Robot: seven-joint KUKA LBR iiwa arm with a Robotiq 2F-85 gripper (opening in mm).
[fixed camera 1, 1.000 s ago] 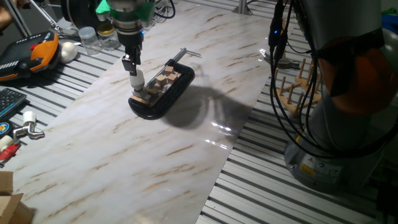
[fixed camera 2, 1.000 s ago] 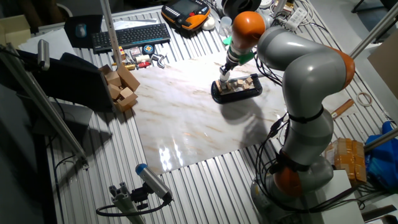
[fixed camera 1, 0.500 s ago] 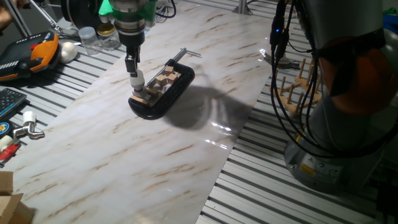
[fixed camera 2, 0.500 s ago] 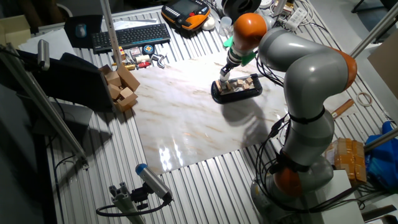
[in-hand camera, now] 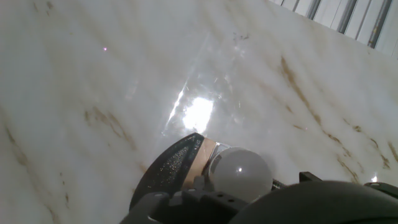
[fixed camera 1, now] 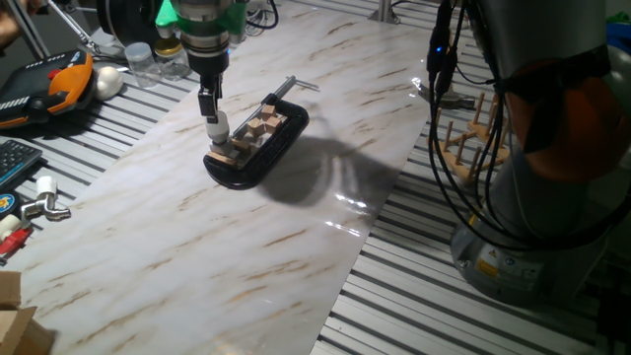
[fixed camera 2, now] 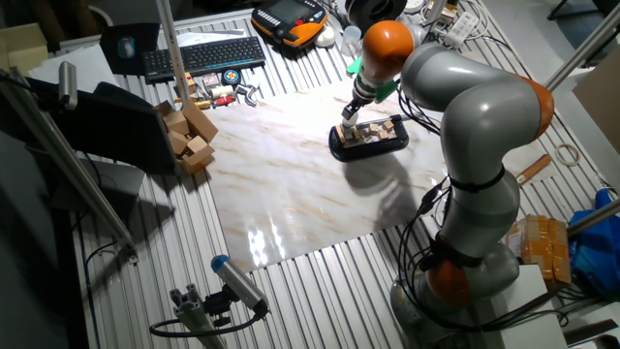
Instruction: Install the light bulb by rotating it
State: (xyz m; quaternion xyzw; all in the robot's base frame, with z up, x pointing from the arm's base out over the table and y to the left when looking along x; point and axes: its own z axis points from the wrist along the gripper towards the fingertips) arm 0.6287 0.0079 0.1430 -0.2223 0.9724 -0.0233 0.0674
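Two fingers of our gripper [fixed camera 1: 210,110] pinch the light bulb [fixed camera 1: 218,125] from above, upright, so that turning the wrist should screw it in. It sits at the end of the black clamp [fixed camera 1: 258,145] nearest seven o'clock, which appears to hold the wooden blocks [fixed camera 1: 258,129] steady on the marble table [fixed camera 1: 246,237].

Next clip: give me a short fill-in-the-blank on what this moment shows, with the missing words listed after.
1. The tool is closed on the light ____.
2. The light bulb stands at one end of the ____ clamp.
3. The clamp holds small ____ blocks.
4. The clamp lies on a ____-patterned board.

Missing words: bulb; black; wooden; marble
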